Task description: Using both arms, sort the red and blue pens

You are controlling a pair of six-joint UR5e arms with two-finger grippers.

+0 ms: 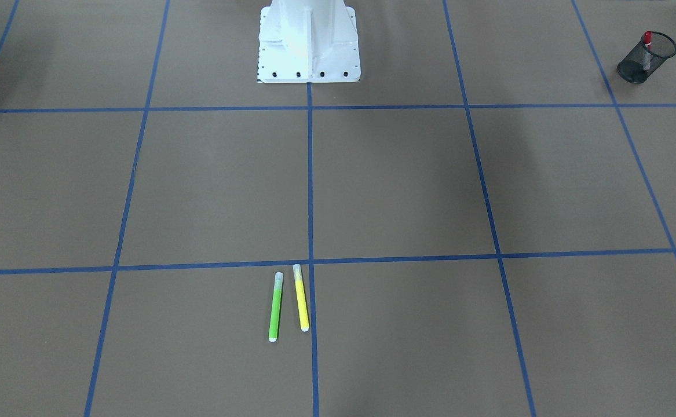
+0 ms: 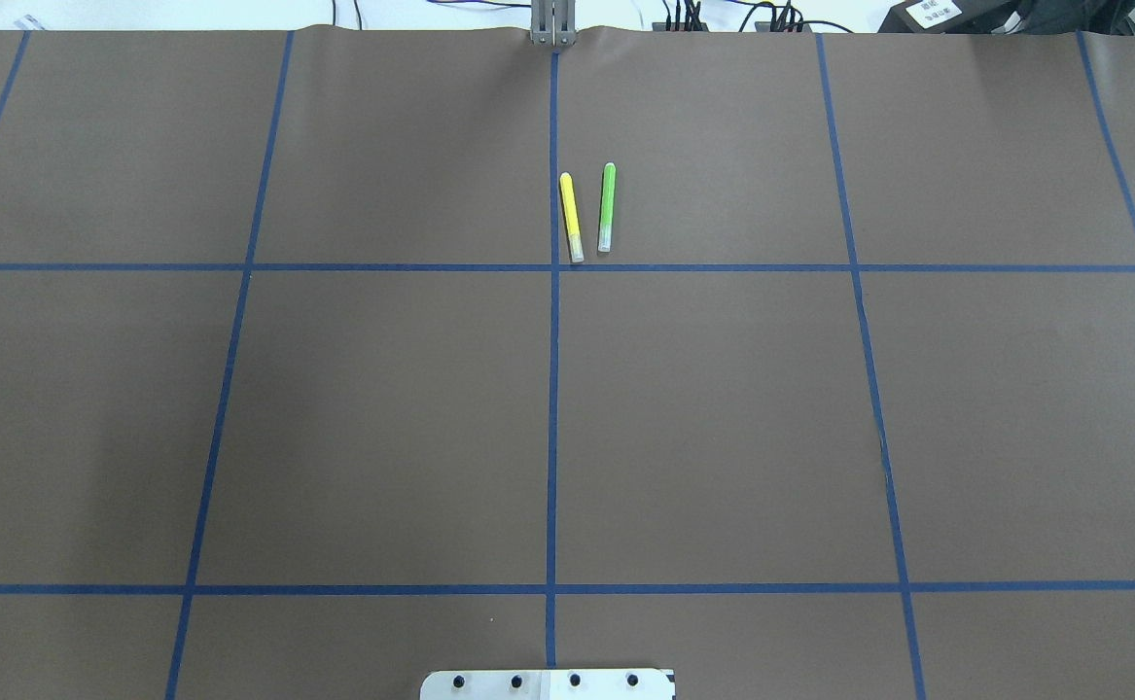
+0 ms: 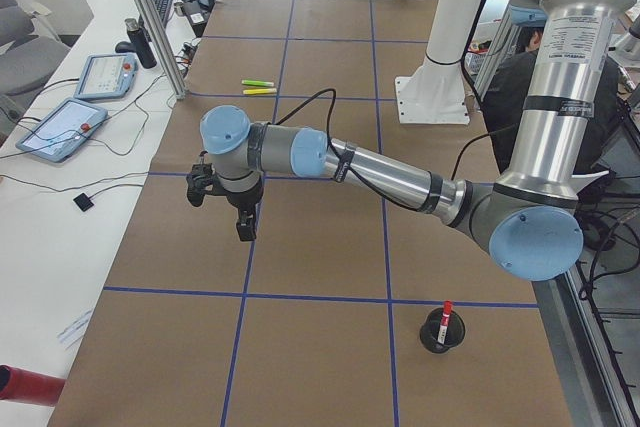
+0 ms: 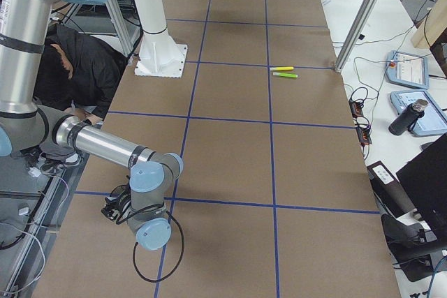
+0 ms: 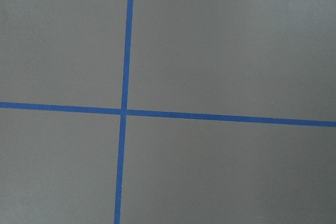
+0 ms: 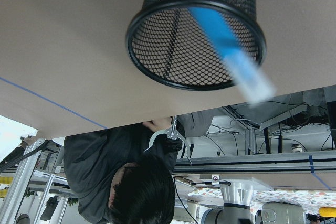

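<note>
Left gripper (image 3: 240,219) hangs over bare table and right gripper (image 4: 114,209) sits by the right cup (image 6: 157,51); the left one is spread, but I cannot tell if the right one is. The blue pen (image 6: 220,30) leans inside that cup, and the red pen (image 1: 647,39) stands in the left cup (image 1: 639,63). A low swing away could topple the right cup.
</note>
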